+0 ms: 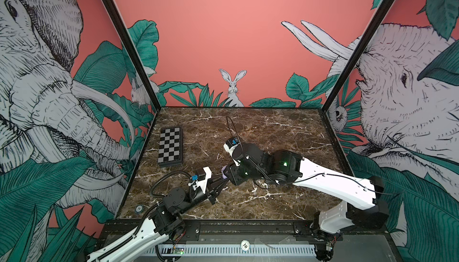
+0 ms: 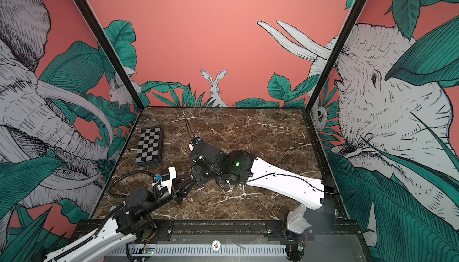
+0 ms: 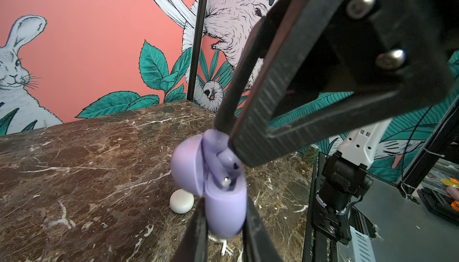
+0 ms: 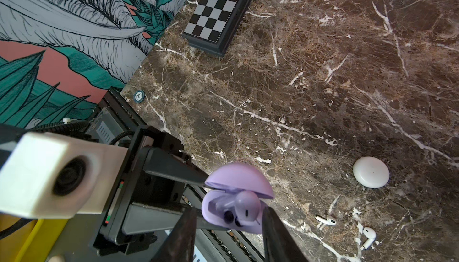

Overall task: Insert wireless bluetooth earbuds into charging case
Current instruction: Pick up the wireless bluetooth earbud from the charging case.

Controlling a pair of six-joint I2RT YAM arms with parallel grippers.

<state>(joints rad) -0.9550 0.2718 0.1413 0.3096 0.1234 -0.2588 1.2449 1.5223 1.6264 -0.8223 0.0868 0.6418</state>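
Low in the middle of both top views the two arms meet tip to tip above the marble table [image 1: 273, 129]. The left gripper [image 4: 205, 202] is clamped tight on the body of the lilac case [image 3: 223, 208], which it holds off the marble with the lid swung open. The right gripper [image 4: 229, 211] stands part-way open around a lilac earbud [image 4: 247, 205] in the case's mouth. One finger touches it and the other stands clear, so I can't tell whether it really grips. At the lower right of the right wrist view a white earbud [image 4: 325, 219] and a second white earbud [image 4: 368, 234] lie apart on the marble, below a shut white case [image 4: 371, 172]. A chessboard [image 1: 171, 146] lies along the left wall's edge, and a chip [image 1: 139, 208] sits by the front left corner. Behind the arms, marble runs to the back wall.
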